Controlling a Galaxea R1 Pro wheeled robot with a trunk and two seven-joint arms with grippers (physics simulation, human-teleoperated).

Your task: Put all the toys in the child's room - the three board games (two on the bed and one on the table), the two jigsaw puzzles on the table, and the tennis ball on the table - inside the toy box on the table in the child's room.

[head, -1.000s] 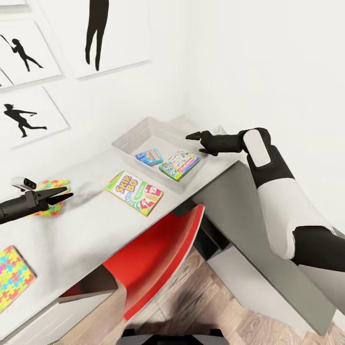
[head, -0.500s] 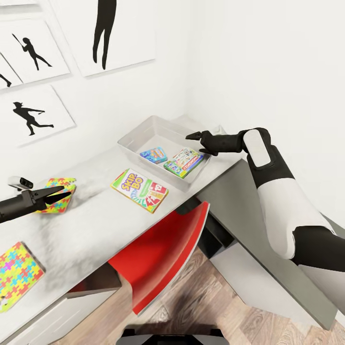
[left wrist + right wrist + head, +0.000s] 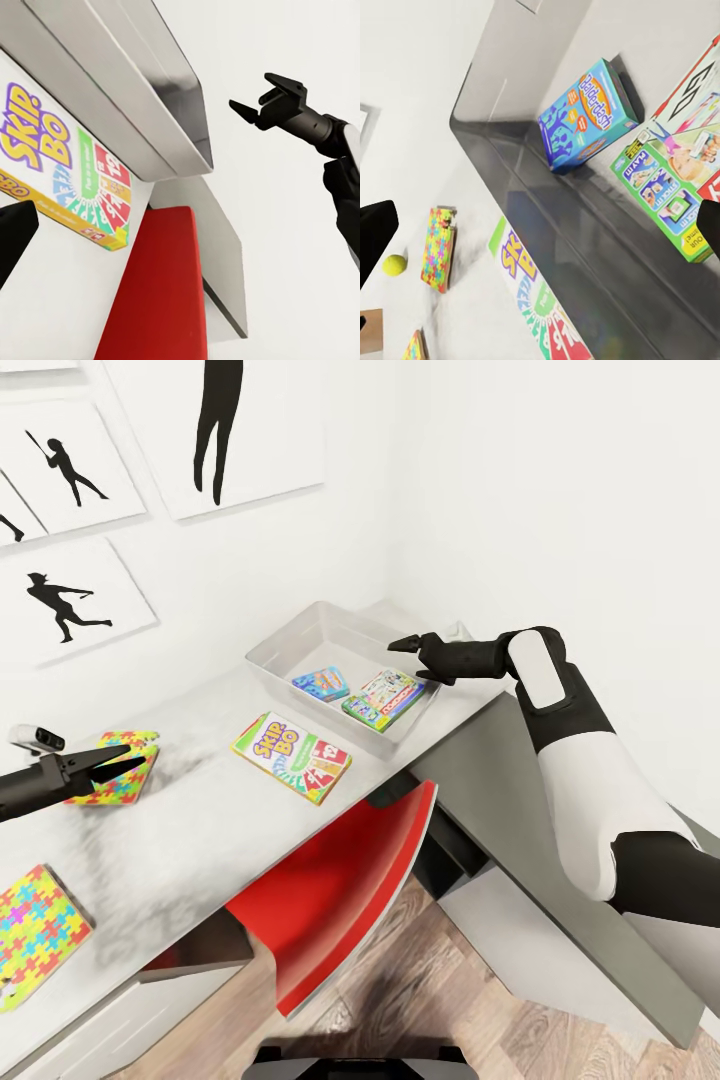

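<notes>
While the toy box (image 3: 275,643) sits at the bench (image 3: 190,830) corner holding two board games (image 3: 322,683), the Skip-Bo box (image 3: 291,757) lies just outside it. Beyond that, the left pincer (image 3: 128,758), fingers apart, hovers over a jigsaw puzzle (image 3: 118,780). The right pincer (image 3: 403,646), apart, hangs above the toy box. A red chair (image 3: 340,880) stands below.

A red chair (image 3: 340,880) sits tucked under the desk, black silhouette pictures (image 3: 70,605) on the wall

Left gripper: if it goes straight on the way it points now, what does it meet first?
Probably nothing near: the left gripper hovers over a puzzle and points across the table toward the Skip-Bo box. Its height is unclear, so it may pass above the box.
</notes>
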